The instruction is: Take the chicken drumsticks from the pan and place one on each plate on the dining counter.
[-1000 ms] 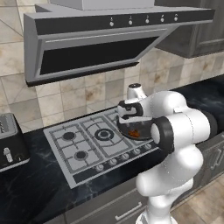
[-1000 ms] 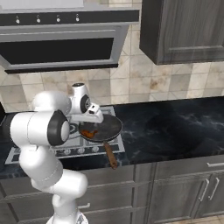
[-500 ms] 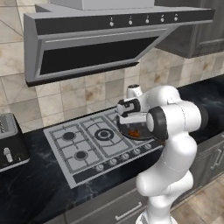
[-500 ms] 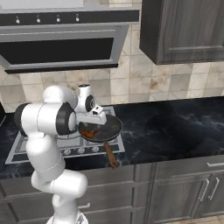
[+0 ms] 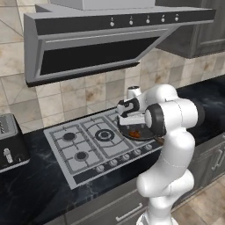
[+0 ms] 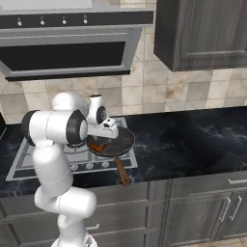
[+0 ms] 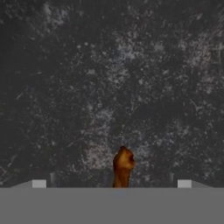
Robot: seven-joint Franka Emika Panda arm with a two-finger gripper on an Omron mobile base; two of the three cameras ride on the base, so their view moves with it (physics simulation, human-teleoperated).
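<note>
Chicken drumsticks [image 6: 99, 145] lay in the pan [image 6: 113, 143], which sat on the right front burner of the hob [image 5: 94, 143] set into the black wall table [image 6: 193, 140]. Neither piece had been lifted; the task stood at its first stage, and both transfers to the plates remained to be done. Plates and dining counter lay outside all three views, so a drive of the base would probably be needed after each pickup.

The hand [image 6: 107, 132] hung just above the pan's left part, jaws spread fully apart and holding nothing. In the hand view, one drumstick [image 7: 123, 167] rose at the bottom edge, between the two light finger tips [image 7: 39, 183] and touching neither.

Appearance of the task items:
- Drumstick in the hand view: golden-orange to brown, narrow and knobbly, standing lengthwise toward the camera.
- In the base views the meat appeared as a small orange-red patch; the two pieces could not be told apart there.
- Pan: round, dark, shallow, speckled grey inside, with a brown wooden handle [image 6: 122, 172] pointing off the front edge of the table.
</note>
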